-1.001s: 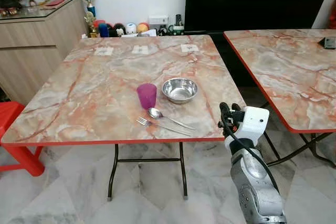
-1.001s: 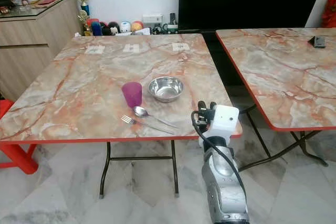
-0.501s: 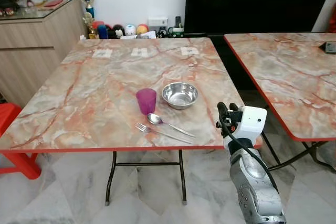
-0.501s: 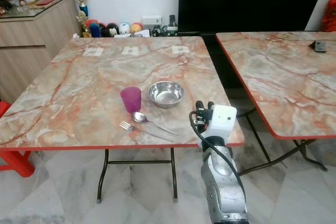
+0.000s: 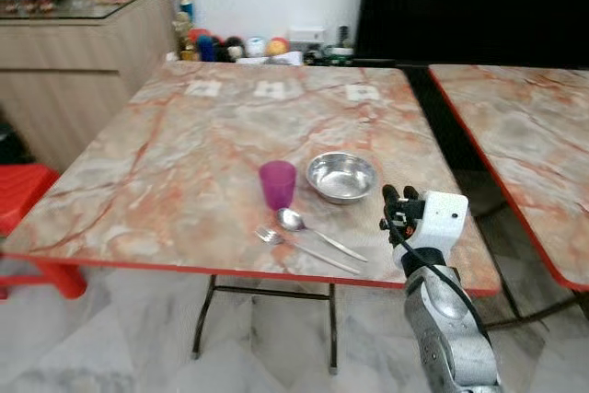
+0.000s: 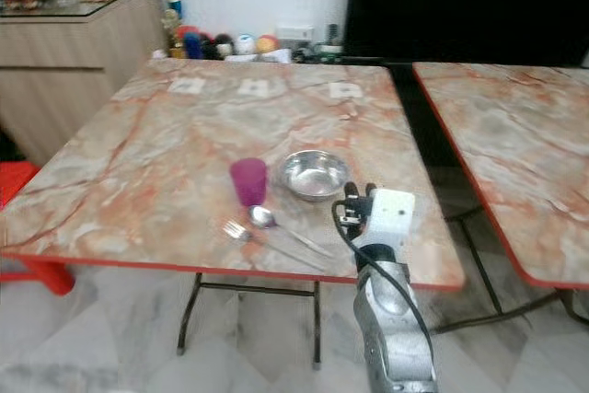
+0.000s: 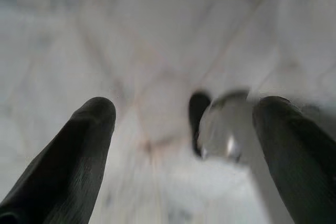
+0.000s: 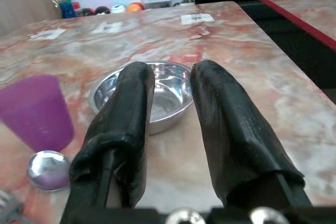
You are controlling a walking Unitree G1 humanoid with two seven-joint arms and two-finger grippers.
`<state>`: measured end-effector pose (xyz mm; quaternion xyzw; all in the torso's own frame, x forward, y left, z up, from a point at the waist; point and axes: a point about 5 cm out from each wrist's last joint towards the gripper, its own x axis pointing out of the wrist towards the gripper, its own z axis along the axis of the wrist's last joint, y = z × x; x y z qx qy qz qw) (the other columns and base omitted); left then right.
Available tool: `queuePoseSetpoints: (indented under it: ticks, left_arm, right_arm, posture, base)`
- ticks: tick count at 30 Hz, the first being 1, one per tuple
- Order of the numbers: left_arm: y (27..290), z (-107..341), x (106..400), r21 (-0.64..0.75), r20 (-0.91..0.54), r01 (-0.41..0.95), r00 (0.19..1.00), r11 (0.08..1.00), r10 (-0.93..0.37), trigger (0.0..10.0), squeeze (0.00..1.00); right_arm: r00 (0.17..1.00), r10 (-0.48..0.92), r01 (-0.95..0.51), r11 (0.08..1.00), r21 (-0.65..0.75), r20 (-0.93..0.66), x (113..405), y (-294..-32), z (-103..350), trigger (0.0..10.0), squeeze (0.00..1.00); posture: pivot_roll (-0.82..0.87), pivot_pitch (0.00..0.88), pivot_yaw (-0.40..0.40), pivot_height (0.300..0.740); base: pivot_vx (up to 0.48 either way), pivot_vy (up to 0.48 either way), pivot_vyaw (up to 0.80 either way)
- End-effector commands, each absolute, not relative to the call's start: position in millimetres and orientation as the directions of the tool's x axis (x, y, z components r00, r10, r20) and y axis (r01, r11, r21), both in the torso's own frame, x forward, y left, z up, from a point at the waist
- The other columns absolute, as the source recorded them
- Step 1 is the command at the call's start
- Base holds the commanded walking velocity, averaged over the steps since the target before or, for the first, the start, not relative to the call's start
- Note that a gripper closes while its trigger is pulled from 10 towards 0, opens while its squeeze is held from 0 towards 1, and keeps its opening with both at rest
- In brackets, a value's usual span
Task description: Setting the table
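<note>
the right gripper (image 5: 398, 198) hovers at the table (image 5: 184, 181) edge, fingers narrowly parted, holding nothing. the bowl (image 5: 341, 176) lies straight ahead of it, beside the cup (image 5: 277, 183). the right arm is likely nearer.

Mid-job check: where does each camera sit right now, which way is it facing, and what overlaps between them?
Left eye, right eye: head stereo pair, looking down at the marble table with purple cup, steel bowl, spoon and fork; right gripper raised.
Left wrist: aims down at floor tiles; left gripper open.
Right wrist: looks along its fingers at the bowl.
Shared: cup, bowl, spoon.
</note>
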<state>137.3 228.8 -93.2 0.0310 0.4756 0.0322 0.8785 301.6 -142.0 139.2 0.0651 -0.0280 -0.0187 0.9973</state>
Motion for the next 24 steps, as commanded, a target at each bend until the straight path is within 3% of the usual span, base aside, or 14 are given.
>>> queuePoseSetpoints:
  ticks: [1,7,10,20,24]
  left_arm:
    - [227.3,-93.1,139.0,0.085,-0.833,-0.031,0.547,0.996,0.088,10.0,0.00]
    - [228.2,-93.4,137.6,0.094,-0.837,-0.018,0.540,0.995,0.089,10.0,0.00]
    - [231.8,-93.3,135.4,0.098,-0.839,-0.020,0.537,0.995,0.093,10.0,0.00]
    - [229.6,-92.7,138.0,0.095,-0.831,-0.019,0.548,0.995,0.090,10.0,0.00]
    - [227.0,-92.6,140.5,0.087,-0.830,-0.026,0.551,0.996,0.087,10.0,0.00]
  right_arm:
    - [0.989,-0.140,0.134,0.985,0.106,0.050,289.5,-166.6,139.5,10.0,0.00]
    - [0.941,-0.339,0.339,0.941,-0.005,0.005,255.8,-214.4,124.7,10.0,0.00]
    - [0.861,-0.484,0.481,0.875,-0.061,-0.155,223.5,-249.7,90.1,10.0,0.00]
    - [0.789,-0.442,0.420,0.895,-0.150,-0.428,194.5,-257.9,16.7,10.0,0.00]
    - [0.765,-0.327,0.309,0.942,-0.129,-0.556,190.9,-245.1,-18.7,10.0,0.00]
  posture:
    - [-0.02,0.007,0.009,0.740]
    - [-0.05,0.014,0.014,0.740]
    - [-0.07,0.014,0.018,0.740]
    - [-0.05,0.007,0.015,0.740]
    - [-0.05,0.004,0.018,0.740]
  base:
    - [0.000,0.000,0.00]
    - [0.000,0.000,0.00]
    - [0.000,0.000,0.00]
    - [0.000,0.000,0.00]
    - [0.000,0.000,0.00]
